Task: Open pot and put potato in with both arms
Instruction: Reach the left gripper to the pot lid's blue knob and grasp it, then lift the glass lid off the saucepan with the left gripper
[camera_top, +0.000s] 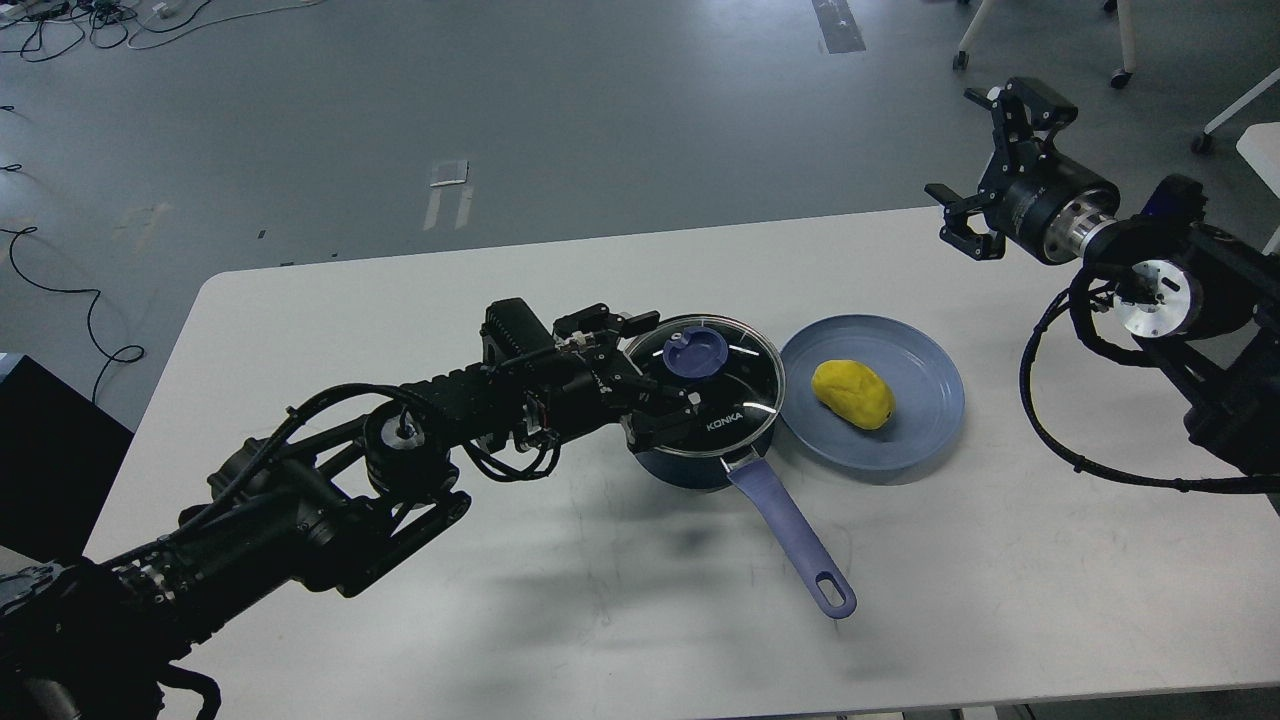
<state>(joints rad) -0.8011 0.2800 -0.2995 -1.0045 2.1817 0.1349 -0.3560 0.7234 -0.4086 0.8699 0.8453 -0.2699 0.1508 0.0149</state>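
Left tool (640, 375) spread beside lidded pot (705, 440); potato (853, 393) on plate (920, 420); right tool (975, 165) spread, raised above bench (400, 620).

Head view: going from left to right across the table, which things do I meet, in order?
left gripper → pot with glass lid → plate holding the potato → right gripper, raised at the table's far right.

A white table (400, 330) with rounded corners stands on a grey floor (600, 110). Black cables (90, 20) lie tangled on the floor at the far left, and white chair legs on castors (1120, 60) show at the far right.
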